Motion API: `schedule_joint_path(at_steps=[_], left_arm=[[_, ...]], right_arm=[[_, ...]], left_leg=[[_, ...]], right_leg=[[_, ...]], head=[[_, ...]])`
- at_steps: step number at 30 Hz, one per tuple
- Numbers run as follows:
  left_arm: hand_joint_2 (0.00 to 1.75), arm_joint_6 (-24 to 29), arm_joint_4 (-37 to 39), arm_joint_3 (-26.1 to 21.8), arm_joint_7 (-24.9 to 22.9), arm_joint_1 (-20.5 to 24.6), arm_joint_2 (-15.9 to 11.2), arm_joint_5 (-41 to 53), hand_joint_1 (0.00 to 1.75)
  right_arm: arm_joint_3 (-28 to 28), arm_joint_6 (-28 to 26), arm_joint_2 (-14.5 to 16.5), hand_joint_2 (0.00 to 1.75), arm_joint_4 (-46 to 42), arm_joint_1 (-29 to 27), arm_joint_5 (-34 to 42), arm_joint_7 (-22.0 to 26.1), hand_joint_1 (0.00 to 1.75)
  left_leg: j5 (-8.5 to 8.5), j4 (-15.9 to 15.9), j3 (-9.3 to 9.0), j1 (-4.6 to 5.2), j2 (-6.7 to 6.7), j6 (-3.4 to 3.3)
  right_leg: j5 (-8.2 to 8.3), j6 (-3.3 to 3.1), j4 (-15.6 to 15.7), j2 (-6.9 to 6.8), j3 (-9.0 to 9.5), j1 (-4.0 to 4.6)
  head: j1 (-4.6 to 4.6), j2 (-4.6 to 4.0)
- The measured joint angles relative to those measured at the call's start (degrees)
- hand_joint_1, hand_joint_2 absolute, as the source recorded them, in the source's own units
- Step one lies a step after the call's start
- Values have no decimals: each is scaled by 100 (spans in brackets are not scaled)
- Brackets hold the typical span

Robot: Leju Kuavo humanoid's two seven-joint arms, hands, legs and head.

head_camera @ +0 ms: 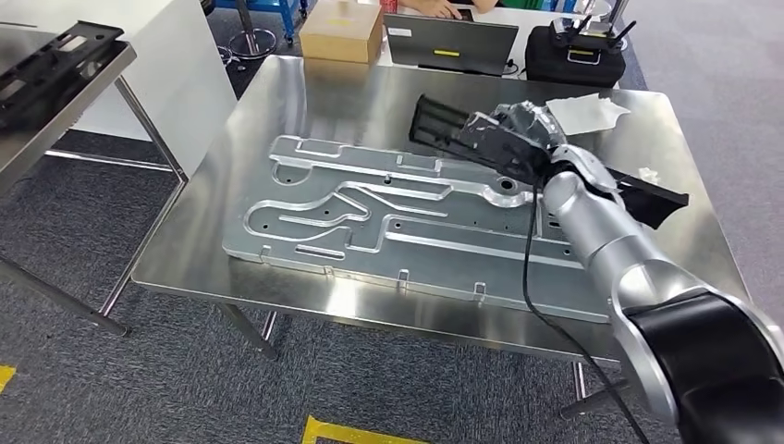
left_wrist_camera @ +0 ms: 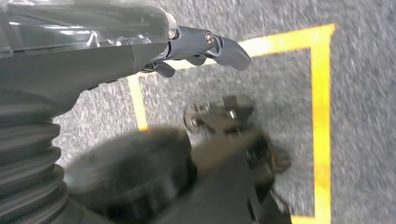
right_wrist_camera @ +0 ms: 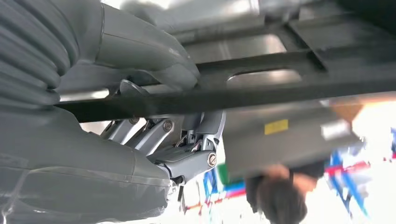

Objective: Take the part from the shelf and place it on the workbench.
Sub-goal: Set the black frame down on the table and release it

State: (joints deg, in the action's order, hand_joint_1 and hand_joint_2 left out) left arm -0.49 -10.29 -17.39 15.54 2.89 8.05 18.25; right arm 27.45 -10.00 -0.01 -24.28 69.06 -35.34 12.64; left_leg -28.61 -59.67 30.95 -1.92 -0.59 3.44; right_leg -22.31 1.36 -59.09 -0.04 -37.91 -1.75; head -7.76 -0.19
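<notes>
The black plastic part [head_camera: 437, 124] is a long ribbed frame, and its other end [head_camera: 658, 198] sticks out past my forearm. My right hand [head_camera: 520, 135] grips it around the middle, above the far right of the steel workbench [head_camera: 277, 92]. In the right wrist view the part's black bar [right_wrist_camera: 280, 91] runs across between my thumb [right_wrist_camera: 140, 51] and the fingers [right_wrist_camera: 187, 158] below it. Whether the part touches the table I cannot tell. My left hand [left_wrist_camera: 196, 51] hangs over the carpet, its fingers loose and holding nothing.
A large machined aluminium plate [head_camera: 388, 217] covers much of the workbench. At the far edge are a cardboard box [head_camera: 342, 32], a laptop [head_camera: 450, 43] with a person [head_camera: 444, 7] behind it, a black case [head_camera: 573, 55] and white paper [head_camera: 588, 112]. The shelf [head_camera: 55, 102] with another black part [head_camera: 46, 60] stands left.
</notes>
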Motion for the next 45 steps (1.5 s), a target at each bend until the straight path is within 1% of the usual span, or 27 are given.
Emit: schedule_joint_path(at_steps=[2, 3, 4, 5, 6, 7, 8, 9, 10, 11, 12, 13, 14, 15, 17, 19, 23, 28, 35, 40, 45], left_arm=[[175, 14, 0, -27, 25, -30, -4, -26, 0], [175, 20, 0, -43, 35, -40, -3, -36, 0], [175, 26, 0, -57, 44, -44, 0, -38, 0], [175, 33, 0, -72, 50, -47, 3, -41, 0], [175, 42, 0, -83, 54, -47, 5, -42, 0], [175, 49, 0, -92, 56, -47, 5, -42, 0], [175, 57, 0, -99, 57, -50, 6, -42, 0], [175, 66, 0, -104, 58, -54, 6, -42, 0], [175, 77, 0, -109, 61, -59, 6, -42, 0], [175, 90, 0, -114, 64, -62, 6, -42, 0], [175, 103, 0, -119, 69, -61, 6, -42, 0], [175, 114, 0, -125, 74, -59, 9, -45, 0], [175, 124, 0, -131, 76, -54, 10, -52, 0], [175, 132, 0, -138, 76, -49, 11, -59, 0], [175, 146, 0, -149, 73, -44, 7, -56, 0], [175, 168, 0, -154, 70, -46, 3, -16, 0], [175, 231, 0, -154, 58, -46, 2, 43, 0], [175, 300, 0, -162, 50, -53, 2, 52, 0], [175, 363, 0, -232, 42, -55, 2, -7, 0], [175, 407, 0, -357, 56, -55, 3, -124, 0], [175, 437, 0, -455, 60, -58, 3, -186, 0]], right_arm=[[-66, 82, -105, 175, -95, 167, 107, -2, 175], [-112, 127, -161, 175, -144, 212, 160, 6, 175], [-156, 167, -208, 175, -189, 233, 198, 13, 175], [-196, 195, -248, 175, -230, 238, 224, 20, 175], [-231, 215, -278, 175, -262, 233, 242, 23, 175], [-265, 232, -303, 175, -282, 211, 260, 28, 175], [-301, 250, -322, 175, -295, 168, 284, 42, 175], [-338, 266, -338, 175, -303, 104, 310, 62, 175], [-373, 281, -347, 175, -307, 27, 337, 93, 175], [-400, 293, -351, 175, -316, -51, 362, 129, 175], [-427, 307, -353, 175, -335, -117, 390, 166, 175], [-457, 330, -353, 175, -360, -166, 422, 202, 175], [-489, 362, -354, 175, -389, -198, 459, 235, 175], [-524, 401, -355, 175, -416, -226, 504, 264, 175], [-590, 484, -364, 175, -446, -281, 586, 302, 175], [-654, 556, -388, 175, -469, -334, 657, 323, 175], [-788, 577, -475, 175, -574, -392, 765, 363, 175], [-916, 599, -590, 175, -713, -553, 900, 495, 175], [-990, 952, -644, 175, -744, -751, 1087, 638, 175], [-964, 1323, -632, 175, -738, -1162, 1175, 774, 175], [-730, 1371, -532, 175, -622, -1581, 1086, 858, 175]], left_leg=[[30, -14, 72, 21, 6, -169], [53, 0, 90, 22, 16, -246], [91, 12, 109, 27, 25, -313], [131, 27, 135, 31, 33, -377], [167, 32, 169, 40, 39, -424], [196, 32, 207, 57, 40, -457], [222, 31, 240, 76, 39, -480], [243, 30, 266, 94, 38, -491], [259, 29, 282, 112, 35, -497], [271, 28, 291, 130, 34, -496], [279, 27, 296, 147, 33, -493], [288, 25, 305, 170, 35, -482], [297, 23, 317, 186, 37, -467], [301, 18, 330, 199, 40, -452], [308, 19, 349, 210, 45, -455], [316, 31, 351, 205, 48, -459], [351, 61, 347, 187, 48, -402], [371, 71, 345, 171, 47, -372], [383, 70, 340, 162, 48, -377], [387, 70, 316, 158, 48, -384], [386, 70, 295, 156, 53, -392]], right_leg=[[76, 90, 9, 25, -45, 9], [78, 121, 4, 29, -60, 0], [12, 142, -62, 26, -97, -11], [-134, 151, -247, 20, -178, -18], [-347, 152, -568, 13, -308, -15], [-571, 152, -971, 9, -463, -6], [-743, 149, -1349, 8, -597, 4], [-823, 139, -1587, 8, -661, 17], [-798, 116, -1604, 8, -618, 30], [-682, 78, -1392, 8, -461, 47], [-524, 25, -1014, 7, -223, 70], [-413, -32, -621, 3, 15, 99], [-337, -76, -298, -1, 190, 125], [-310, -99, -97, -3, 286, 144], [-308, -68, 6, 1, 302, 149], [-296, -44, 19, 6, 299, 151], [-283, -73, 19, 4, 290, 169], [-268, -97, 17, 3, 293, 188], [-248, -97, 19, 4, 305, 196], [-241, -94, 42, 4, 348, 199], [-231, -97, 58, 7, 372, 200]], head=[[-1, 0], [-1, 0], [-1, -1], [-1, -1], [0, 0], [0, -1], [0, -1], [0, -1], [0, -1], [0, -1], [0, -1], [0, -1], [0, 0], [0, 0], [0, 0], [-1, -1], [0, -1], [0, -1], [0, -1], [0, -1], [0, 0]])
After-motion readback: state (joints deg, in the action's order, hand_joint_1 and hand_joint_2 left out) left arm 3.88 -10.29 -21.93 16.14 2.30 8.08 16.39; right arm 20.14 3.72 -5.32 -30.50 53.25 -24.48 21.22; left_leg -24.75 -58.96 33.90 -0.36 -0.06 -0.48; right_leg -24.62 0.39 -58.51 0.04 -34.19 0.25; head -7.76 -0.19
